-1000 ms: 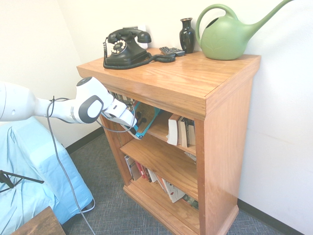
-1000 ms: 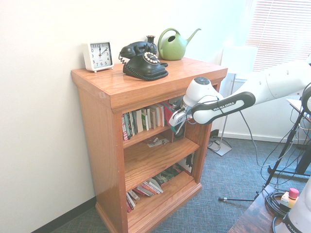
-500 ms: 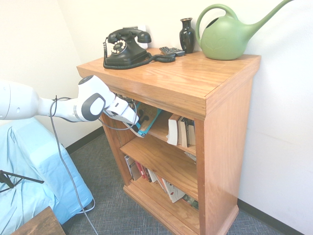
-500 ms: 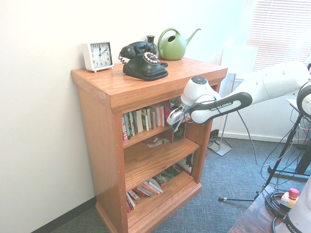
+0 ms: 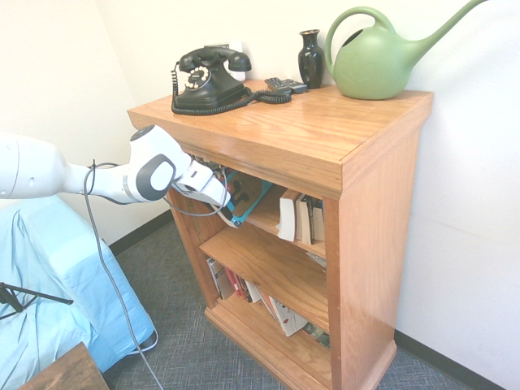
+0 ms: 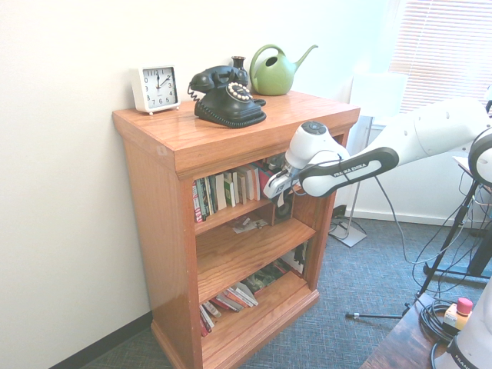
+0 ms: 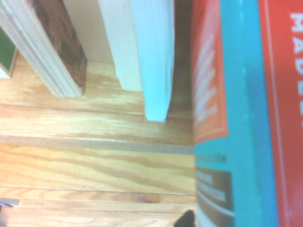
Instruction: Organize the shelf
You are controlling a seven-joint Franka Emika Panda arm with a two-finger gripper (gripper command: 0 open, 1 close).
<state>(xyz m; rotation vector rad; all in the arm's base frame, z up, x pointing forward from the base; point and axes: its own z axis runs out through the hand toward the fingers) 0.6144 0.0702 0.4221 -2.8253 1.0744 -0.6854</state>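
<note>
Shelf (image 5: 357, 175) against wall, books on three tiers | teal-and-red book (image 5: 244, 199) on top tier is still tilted | tool (image 5: 221, 207) beside it; grip cannot be told | tidying continues.

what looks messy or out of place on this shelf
On the shelf, the bottom tier's books lie toppled at a slant rather than upright. A teal book leans crooked on the top tier by the gripper. Loose papers lie on the middle tier.
</note>
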